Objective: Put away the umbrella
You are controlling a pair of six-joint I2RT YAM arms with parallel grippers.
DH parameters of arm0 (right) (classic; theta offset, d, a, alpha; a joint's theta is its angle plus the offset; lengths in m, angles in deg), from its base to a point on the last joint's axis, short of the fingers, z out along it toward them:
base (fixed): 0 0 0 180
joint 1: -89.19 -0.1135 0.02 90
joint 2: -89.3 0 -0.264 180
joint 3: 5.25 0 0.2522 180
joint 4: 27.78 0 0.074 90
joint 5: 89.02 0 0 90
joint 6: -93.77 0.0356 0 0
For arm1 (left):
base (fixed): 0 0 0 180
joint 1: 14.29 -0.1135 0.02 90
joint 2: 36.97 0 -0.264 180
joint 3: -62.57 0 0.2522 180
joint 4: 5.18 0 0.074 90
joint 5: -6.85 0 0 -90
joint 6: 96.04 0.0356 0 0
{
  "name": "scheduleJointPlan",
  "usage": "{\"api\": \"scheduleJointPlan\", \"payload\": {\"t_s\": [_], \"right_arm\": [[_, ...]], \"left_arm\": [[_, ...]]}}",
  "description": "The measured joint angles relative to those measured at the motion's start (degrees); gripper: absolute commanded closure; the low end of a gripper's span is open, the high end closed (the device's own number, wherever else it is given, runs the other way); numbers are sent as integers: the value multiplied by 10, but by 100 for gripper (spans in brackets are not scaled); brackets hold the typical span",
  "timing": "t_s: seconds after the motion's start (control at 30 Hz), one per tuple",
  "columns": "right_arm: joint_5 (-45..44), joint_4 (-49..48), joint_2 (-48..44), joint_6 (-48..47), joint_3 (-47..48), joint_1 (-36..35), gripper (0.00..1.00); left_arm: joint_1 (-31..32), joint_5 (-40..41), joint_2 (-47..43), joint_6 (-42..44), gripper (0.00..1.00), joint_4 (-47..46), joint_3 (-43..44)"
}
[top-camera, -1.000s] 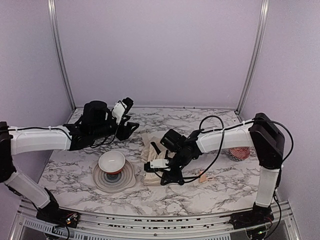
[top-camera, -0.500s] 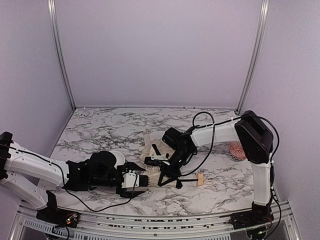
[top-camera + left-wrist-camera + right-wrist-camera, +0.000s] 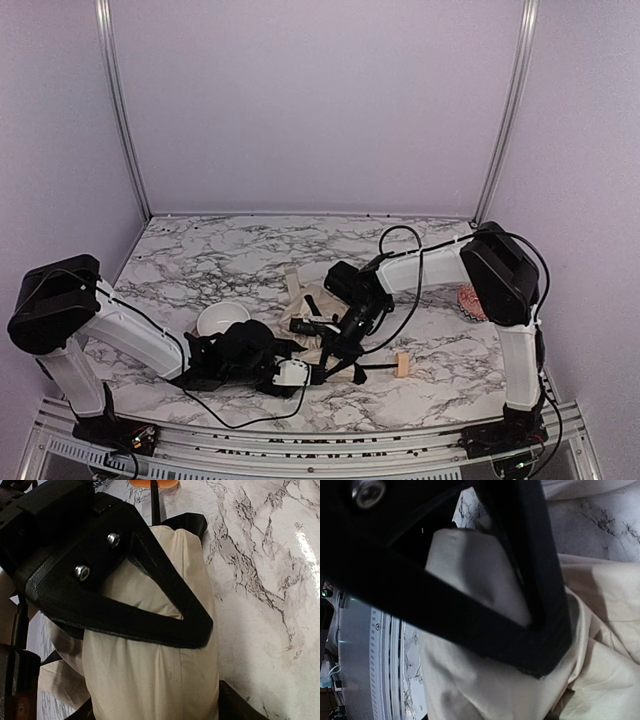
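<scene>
1. Since half a second ago, the left arm has swung further right along the bottom of the overhead view. The left gripper [image 3: 303,372] now lies at lower centre, past the white bowl [image 3: 222,318]. The right gripper [image 3: 336,345] has hardly shifted.
2. The umbrella [image 3: 302,312] lies mid-tabletop [image 3: 200,250], its cream canopy bunched and its handle [image 3: 403,363] to the lower right.
3. The left fingers [image 3: 150,625] are spread, with the rolled canopy between them. Whether the right fingers are open or closed cannot be told.
4. Judged step: gathering the canopy into a tight roll. The next move likely calls for the left fingers to close on the bundle without trapping loose folds.
5. The left wrist and overhead views show the shaft [image 3: 156,505] leaving the bundle. The right wrist view shows mostly fabric behind a finger. The overhead view alone gives the layout.
</scene>
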Motion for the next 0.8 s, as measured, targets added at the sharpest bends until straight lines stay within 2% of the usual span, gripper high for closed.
{"api": "scheduleJointPlan", "payload": {"t_s": [0.03,0.13,0.27,0.33,0.47,0.8], "right_arm": [[0,3,1,-1,2,0,73],[1,10,2,-2,7,0,54],[10,17,-3,12,9,11,36],[6,16,-14,24,5,17,30],[-25,-6,-53,48,-20,33,27],[-148,-100,-224,114,-110,130,26]], "left_arm": [[3,3,1,0,42,0,0],[5,1,2,-6,62,18,6],[4,-12,7,-35,71,108,50],[3,-15,17,-50,77,154,82],[-7,-23,43,-78,86,213,138],[-40,-113,61,-130,92,304,195]]}}
